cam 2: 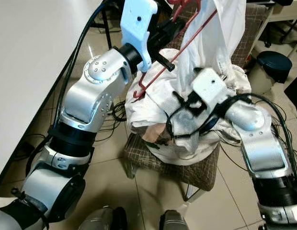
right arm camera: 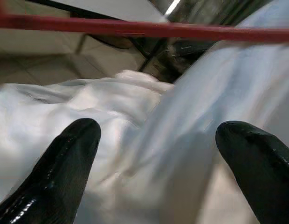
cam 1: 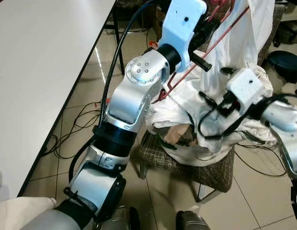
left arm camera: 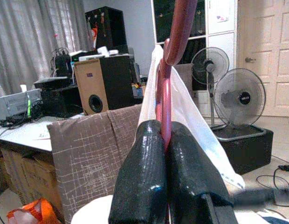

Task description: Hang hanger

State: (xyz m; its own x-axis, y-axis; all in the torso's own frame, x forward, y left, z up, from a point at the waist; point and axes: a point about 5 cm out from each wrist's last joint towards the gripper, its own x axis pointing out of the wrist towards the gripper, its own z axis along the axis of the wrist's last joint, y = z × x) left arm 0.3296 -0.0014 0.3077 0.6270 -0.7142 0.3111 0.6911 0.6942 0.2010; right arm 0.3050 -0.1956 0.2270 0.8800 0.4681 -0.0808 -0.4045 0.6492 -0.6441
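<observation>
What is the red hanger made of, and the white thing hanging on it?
The thin red hanger looks like smooth coated wire or plastic: slim, glossy, rigid. The white garment looks like soft woven cloth: it folds and drapes. The left gripper pinches the hanger.

A red hanger (left arm camera: 168, 88) is pinched between the two black fingers (left arm camera: 147, 177) of the left gripper (left arm camera: 166, 140), which are closed tight on it. A white garment (left arm camera: 191, 121) is draped from the hanger. Behind it a brown chair back (left arm camera: 88, 158) is seen — and further off a speaker (left arm camera: 91, 86), two fans (left arm camera: 240, 100) and a door (left arm camera: 265, 56).
</observation>
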